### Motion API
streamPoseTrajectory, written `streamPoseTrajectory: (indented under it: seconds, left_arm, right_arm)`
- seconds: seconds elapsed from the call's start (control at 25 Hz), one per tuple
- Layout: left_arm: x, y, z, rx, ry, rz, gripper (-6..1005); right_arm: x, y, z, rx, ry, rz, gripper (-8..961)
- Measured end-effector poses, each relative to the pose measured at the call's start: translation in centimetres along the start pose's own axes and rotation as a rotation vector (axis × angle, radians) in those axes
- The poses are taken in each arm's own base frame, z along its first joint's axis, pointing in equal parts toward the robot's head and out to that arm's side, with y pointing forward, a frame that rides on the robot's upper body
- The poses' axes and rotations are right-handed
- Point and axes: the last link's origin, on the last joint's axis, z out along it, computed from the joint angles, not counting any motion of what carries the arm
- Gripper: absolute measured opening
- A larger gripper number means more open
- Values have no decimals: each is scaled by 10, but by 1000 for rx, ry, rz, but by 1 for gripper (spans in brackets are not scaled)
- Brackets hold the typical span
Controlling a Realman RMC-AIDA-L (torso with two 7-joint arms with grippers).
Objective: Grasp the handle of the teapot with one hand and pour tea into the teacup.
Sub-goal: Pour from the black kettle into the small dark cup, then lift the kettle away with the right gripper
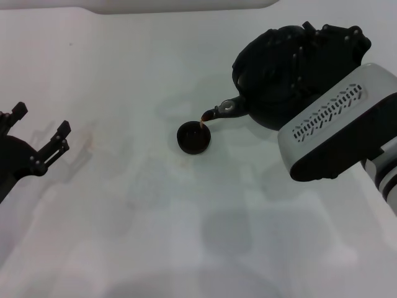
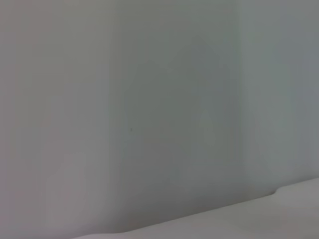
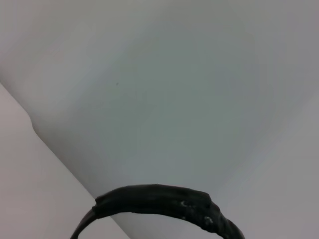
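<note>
The black teapot [image 1: 268, 93] hangs tilted in the air at the right in the head view, its spout [image 1: 218, 112] pointing down to the left. A thin brown stream of tea runs from the spout's tip into the small dark teacup [image 1: 193, 138], which stands on the white table just below it. My right gripper [image 1: 310, 46] is over the top of the pot, shut on the handle. The right wrist view shows the handle [image 3: 159, 200] as a ribbed black arch. My left gripper [image 1: 42, 121] is open and empty at the far left, well away from the cup.
The white table [image 1: 155, 236] spreads around the cup. A pale raised edge [image 1: 180, 6] runs along the back. A faint stain [image 1: 93, 133] marks the table at the left. The left wrist view shows only bare white surface [image 2: 149, 124].
</note>
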Motion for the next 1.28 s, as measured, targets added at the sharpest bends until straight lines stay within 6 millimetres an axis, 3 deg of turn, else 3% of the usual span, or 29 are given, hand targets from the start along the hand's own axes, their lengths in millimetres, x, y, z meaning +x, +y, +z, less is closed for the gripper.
streamPoseTrajectory:
  seconds: [1.28]
  left_arm:
    - [-2, 2, -4, 3, -8, -5, 876]
  right_arm:
    - [4, 3, -2, 11, 28, -16, 108]
